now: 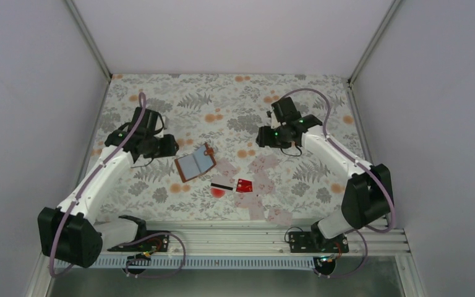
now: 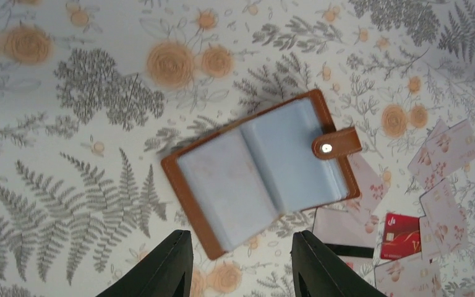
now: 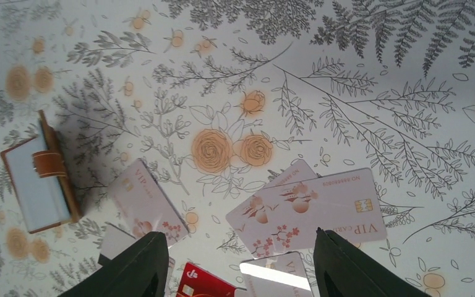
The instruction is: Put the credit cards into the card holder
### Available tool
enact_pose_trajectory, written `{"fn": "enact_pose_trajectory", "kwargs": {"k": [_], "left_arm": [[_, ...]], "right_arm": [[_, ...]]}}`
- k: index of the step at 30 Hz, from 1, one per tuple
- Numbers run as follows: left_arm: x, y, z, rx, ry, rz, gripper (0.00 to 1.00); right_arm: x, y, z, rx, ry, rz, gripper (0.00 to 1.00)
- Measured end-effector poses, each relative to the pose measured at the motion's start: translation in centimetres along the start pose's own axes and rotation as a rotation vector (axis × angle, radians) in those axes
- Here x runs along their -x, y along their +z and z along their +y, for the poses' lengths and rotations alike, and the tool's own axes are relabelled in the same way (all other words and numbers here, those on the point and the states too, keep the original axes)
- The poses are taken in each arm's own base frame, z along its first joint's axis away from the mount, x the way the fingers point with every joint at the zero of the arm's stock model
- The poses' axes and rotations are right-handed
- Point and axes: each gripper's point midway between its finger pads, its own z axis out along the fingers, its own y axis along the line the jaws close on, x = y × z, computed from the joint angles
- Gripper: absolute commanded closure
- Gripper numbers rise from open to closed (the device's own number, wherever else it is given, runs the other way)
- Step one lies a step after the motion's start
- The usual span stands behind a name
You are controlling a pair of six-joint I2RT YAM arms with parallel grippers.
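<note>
- Reaching in from the left of the top view, the left arm (image 1: 108, 167) is over the floral bench (image 1: 222, 93). The left jaws are parted and grip nothing. In their wrist view they hang above the bench, just under the holder's lower edge.
- Left of centre lies the holder (image 1: 195, 164), spread open and flat at a tilt. Its pale blue pockets face up inside a brown rim, and its strap (image 2: 337, 143) is folded over the right page.
- Just right of and below the holder lies a striped card (image 1: 221, 186), with a red spot (image 1: 218, 193) touching its lower edge.
- Next to the right is the red card (image 1: 244, 185), just beside the striped one.
- Pale pink cards (image 1: 266, 176) are scattered on the bench from centre to lower right. Several overlap, and one touches the holder's right edge.
- At upper right is the right arm (image 1: 334, 154). The right jaws are wide apart and empty. In their wrist view they are above the pale cards, with the holder at far left.
</note>
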Motion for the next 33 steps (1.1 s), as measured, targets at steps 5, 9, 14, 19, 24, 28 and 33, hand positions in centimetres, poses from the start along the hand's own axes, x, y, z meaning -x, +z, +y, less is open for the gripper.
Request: {"fn": "enact_pose_trajectory", "kwargs": {"k": [5, 9, 14, 19, 24, 28, 33], "left_arm": [[-1.4, -0.8, -0.7, -0.026, 0.043, -0.003, 0.54], [-2.6, -1.0, -3.2, -0.077, 0.137, 0.010, 0.53], [-5.4, -0.2, -7.0, -0.140, 0.272, 0.077, 0.52], [-7.8, 0.6, -10.6, -0.194, 0.407, 0.132, 0.44], [-10.1, 1.4, -17.1, -0.307, 0.667, 0.146, 0.39], [-12.4, 2.0, -20.7, -0.417, 0.868, 0.125, 0.38], [-14.6, 3.0, -24.6, -0.493, 1.127, 0.043, 0.41]], "right_arm": [[-0.3, -1.4, 0.5, 0.035, -0.026, -0.024, 0.30], [-2.6, -1.7, 0.2, 0.059, -0.024, 0.010, 0.24], [-6.3, -2.3, -0.7, 0.068, -0.004, 0.071, 0.15], [-9.1, -2.8, -0.3, 0.103, 0.005, 0.123, 0.10], [-9.2, -3.6, -1.6, 0.035, 0.093, 0.085, 0.01], [-7.7, -4.3, -3.7, -0.040, 0.203, 0.036, 0.01], [-5.3, -5.6, -6.2, -0.074, 0.341, -0.026, 0.01]]}}
